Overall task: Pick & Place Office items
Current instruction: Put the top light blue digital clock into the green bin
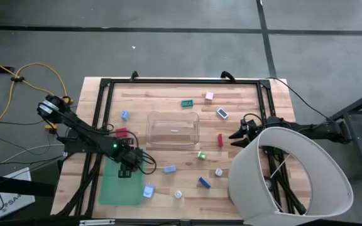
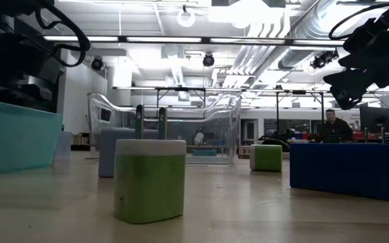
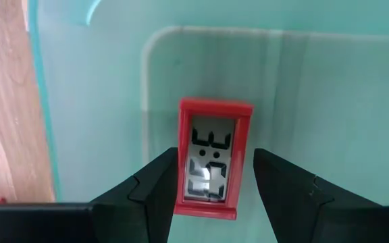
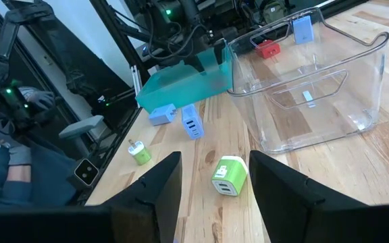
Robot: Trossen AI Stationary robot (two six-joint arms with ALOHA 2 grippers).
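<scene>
Left end effector (image 3: 215,185) astride red clock (image 3: 213,158), black digits, white face

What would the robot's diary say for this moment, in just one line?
left gripper: over green tray, fingers open around red clock, gaps both sides | right gripper: open, waiting near clear bin | bin looks empty

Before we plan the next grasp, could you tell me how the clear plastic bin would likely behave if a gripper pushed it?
The clear plastic bin looks thin-walled and empty, so probably light; it would likely slide on the smooth wooden table. Its wide flat base makes tipping unlikely.
</scene>
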